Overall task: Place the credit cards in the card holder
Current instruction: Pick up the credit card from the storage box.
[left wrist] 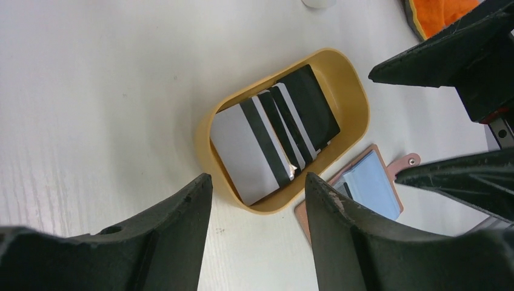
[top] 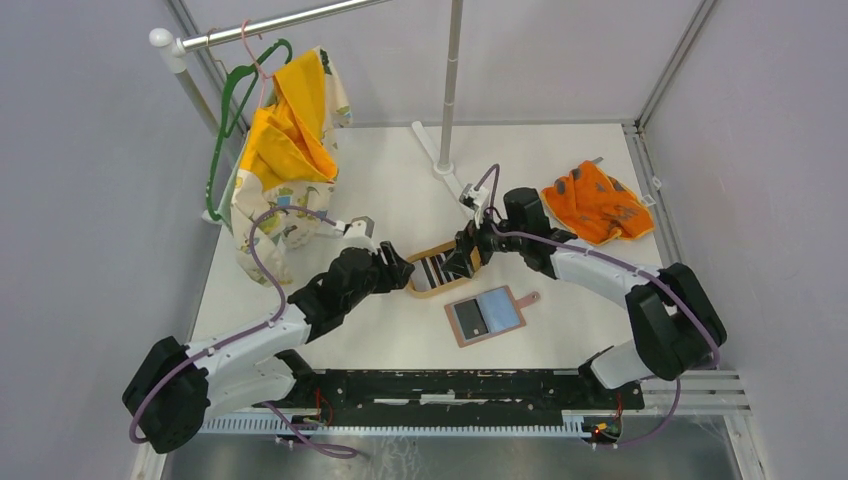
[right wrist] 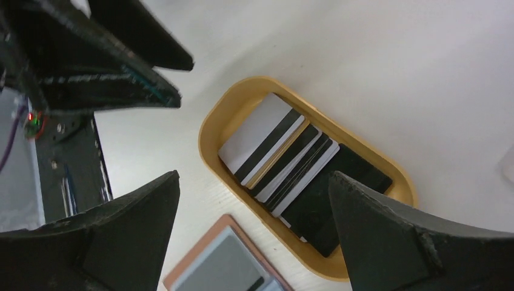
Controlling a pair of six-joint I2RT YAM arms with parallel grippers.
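Cards [left wrist: 273, 136] in tray [left wrist: 357, 103] lie seemingly untouched beneath left hand [left wrist: 257, 182], right hand [right wrist: 253, 176], both spread.

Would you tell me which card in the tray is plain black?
The card at the end of the fan farthest from the left tool; every other card in the tray shows white or gold.

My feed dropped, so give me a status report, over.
Both open and empty: left gripper, right gripper, above tray. Visible credit cards piled in tray; card holder lies open beside it. Grippers crowd each other.
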